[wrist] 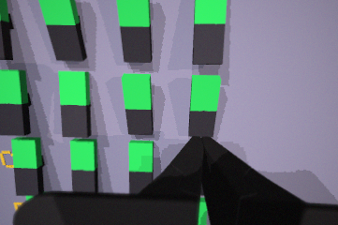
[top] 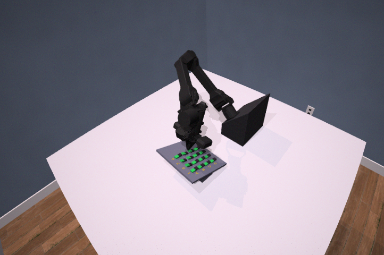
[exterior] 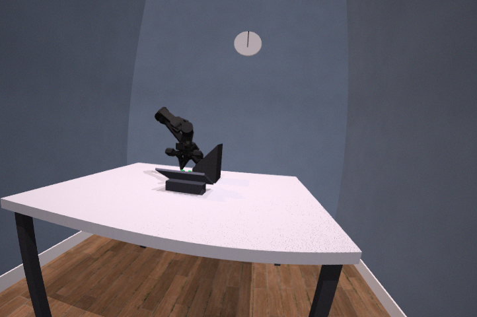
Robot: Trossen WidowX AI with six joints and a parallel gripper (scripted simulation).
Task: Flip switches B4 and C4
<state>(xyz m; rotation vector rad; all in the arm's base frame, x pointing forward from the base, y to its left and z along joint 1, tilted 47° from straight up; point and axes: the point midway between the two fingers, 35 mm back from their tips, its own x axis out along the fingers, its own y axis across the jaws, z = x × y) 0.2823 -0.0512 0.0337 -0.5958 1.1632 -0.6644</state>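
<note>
The grey switch panel (top: 191,162) lies tilted on a dark stand on the white table and also shows in the exterior view (exterior: 183,174). It carries rows of rocker switches, each half green and half black. My gripper (wrist: 199,145) is shut and empty. Its tips point down at the black near end of the rightmost switch (wrist: 204,105) in the second visible row, at or just above it. The switch behind it in the same column (wrist: 210,30) is in the open. The rightmost switch of the row nearer me is hidden under my fingers. In the top view my gripper (top: 189,148) hovers over the panel's far edge.
The arm's black wedge-shaped base (top: 247,120) stands behind and to the right of the panel. Yellow row letters (wrist: 7,159) are printed along the panel's left edge.
</note>
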